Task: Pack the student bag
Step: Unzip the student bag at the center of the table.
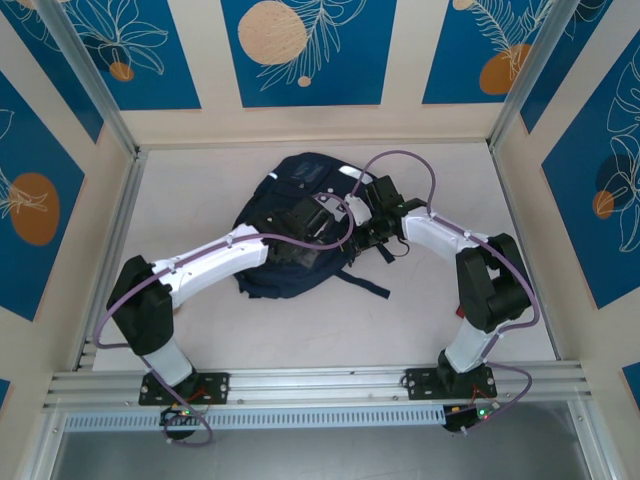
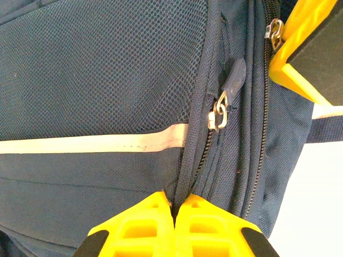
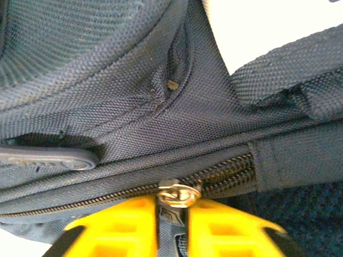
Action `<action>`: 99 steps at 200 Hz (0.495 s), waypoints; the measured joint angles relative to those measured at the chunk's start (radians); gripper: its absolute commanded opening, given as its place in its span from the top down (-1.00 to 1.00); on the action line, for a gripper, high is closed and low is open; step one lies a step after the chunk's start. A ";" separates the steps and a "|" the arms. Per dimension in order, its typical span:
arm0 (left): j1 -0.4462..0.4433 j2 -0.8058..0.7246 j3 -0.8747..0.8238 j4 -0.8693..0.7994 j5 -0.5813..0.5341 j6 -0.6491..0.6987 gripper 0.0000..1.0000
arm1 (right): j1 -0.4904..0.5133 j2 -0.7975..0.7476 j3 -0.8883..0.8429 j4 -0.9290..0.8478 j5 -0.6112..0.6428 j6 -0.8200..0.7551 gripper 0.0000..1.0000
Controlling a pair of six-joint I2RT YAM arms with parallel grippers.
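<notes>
Pulling this zip well depends on your two grips working against each other. Your bag (image 1: 300,175) lies flat on the table (image 1: 200,330) in the middle of the top view, with both arms reaching over it. Your left gripper (image 2: 174,206), at the bottom centre of the left wrist view, is clamped shut on a ridge of the bag's fabric beside a zip line. Treat it as the anchor and hold that seam taut. Your right gripper (image 3: 172,206), at the bottom centre of the right wrist view, pinches the pull hanging from the metal slider (image 3: 179,194). Draw the slider along the line of the teeth, not away from the bag, or the pull will likely slip free. Go slowly where the zip curves, and keep clear of the strap (image 3: 289,69) at the upper right, which could bunch into the track.
</notes>
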 measured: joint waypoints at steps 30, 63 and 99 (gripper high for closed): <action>0.002 0.000 0.000 0.000 0.000 -0.001 1.00 | 0.000 -0.005 -0.001 0.000 -0.011 0.023 0.94; 0.005 0.000 0.000 -0.005 0.004 -0.005 1.00 | -0.007 -0.053 -0.059 0.053 -0.059 0.100 0.99; 0.007 0.002 0.002 -0.016 0.016 -0.019 1.00 | 0.004 -0.123 -0.167 0.162 -0.140 0.235 0.99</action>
